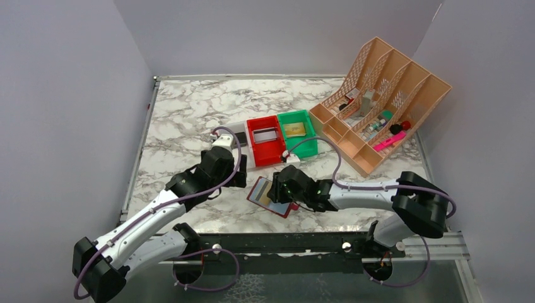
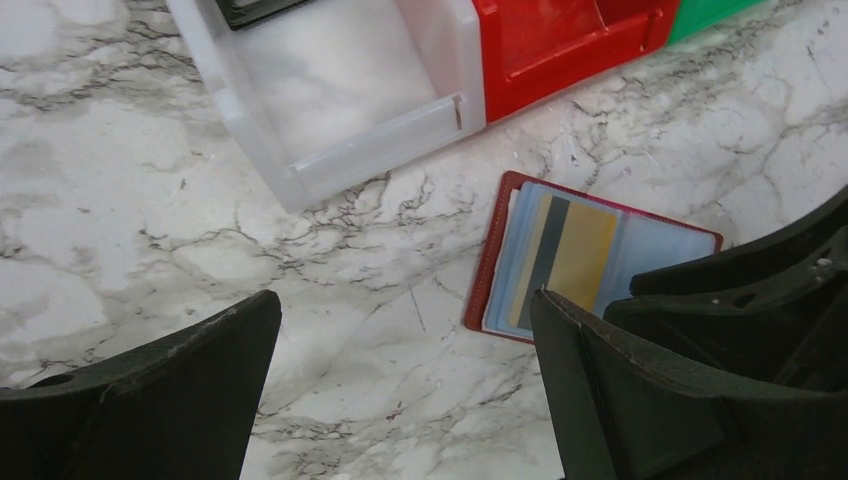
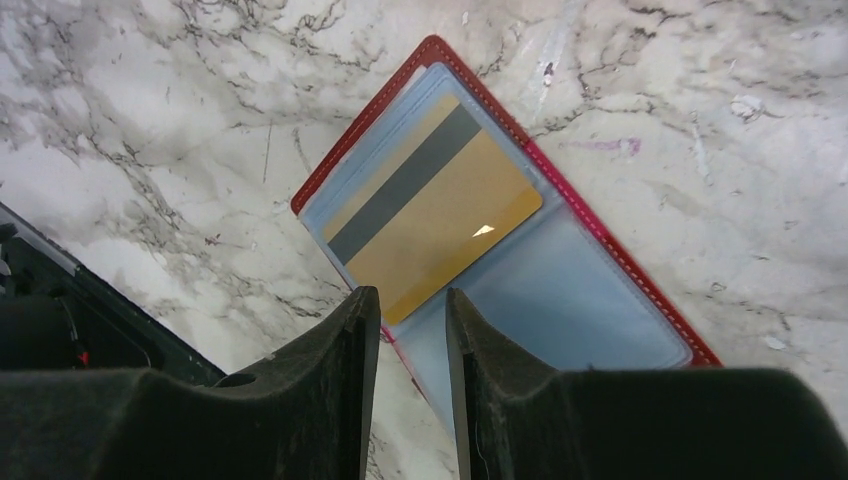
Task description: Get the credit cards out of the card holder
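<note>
The card holder [image 1: 272,197] lies open on the marble, dark red with a light-blue pocketed face [image 3: 560,280]. A gold credit card [image 3: 440,215] with a dark stripe sits in its left pocket, also in the left wrist view [image 2: 580,255]. My right gripper [image 3: 412,298] hovers at the holder's near edge, its jaws a narrow gap apart over the card's corner and holding nothing. My left gripper [image 2: 405,300] stands wide open over bare marble just left of the holder [image 2: 600,260]. A grey card [image 1: 266,134] lies in the red bin and a gold one [image 1: 294,129] in the green bin.
Three small bins stand in a row behind the holder: white [image 2: 350,100], red [image 1: 265,148] and green [image 1: 306,142]. An orange desk organizer [image 1: 378,101] with small items fills the back right. Grey walls enclose the table on three sides.
</note>
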You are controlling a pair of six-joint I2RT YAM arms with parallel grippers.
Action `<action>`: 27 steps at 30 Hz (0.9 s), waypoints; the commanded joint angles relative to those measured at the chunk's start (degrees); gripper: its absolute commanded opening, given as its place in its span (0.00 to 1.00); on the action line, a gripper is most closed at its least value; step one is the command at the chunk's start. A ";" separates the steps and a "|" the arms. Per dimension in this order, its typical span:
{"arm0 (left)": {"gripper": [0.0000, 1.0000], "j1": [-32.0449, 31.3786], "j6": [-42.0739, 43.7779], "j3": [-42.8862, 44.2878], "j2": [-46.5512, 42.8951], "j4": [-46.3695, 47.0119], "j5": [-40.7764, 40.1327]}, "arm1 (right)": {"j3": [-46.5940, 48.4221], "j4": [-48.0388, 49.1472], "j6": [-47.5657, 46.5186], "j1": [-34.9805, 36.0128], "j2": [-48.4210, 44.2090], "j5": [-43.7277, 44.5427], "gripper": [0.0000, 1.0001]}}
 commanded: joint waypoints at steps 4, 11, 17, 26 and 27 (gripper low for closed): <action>0.99 0.19 -4.48 0.58 2.35 4.60 11.53 | -5.66 3.20 4.71 0.96 1.13 1.51 0.35; 0.97 0.03 -7.49 -4.28 2.58 12.50 19.17 | -10.72 -2.09 3.69 0.85 0.25 8.86 0.35; 0.94 -1.38 -9.45 -9.57 4.60 17.54 21.67 | -13.27 -4.56 1.65 -1.52 -4.02 13.15 0.35; 0.91 -9.71 -10.58 -11.41 17.12 25.17 14.10 | -16.77 1.48 -0.49 -4.16 -5.75 6.90 0.35; 0.90 -10.20 -10.60 -11.22 18.31 25.44 13.47 | -16.90 1.91 -0.24 -4.14 -5.58 6.38 0.35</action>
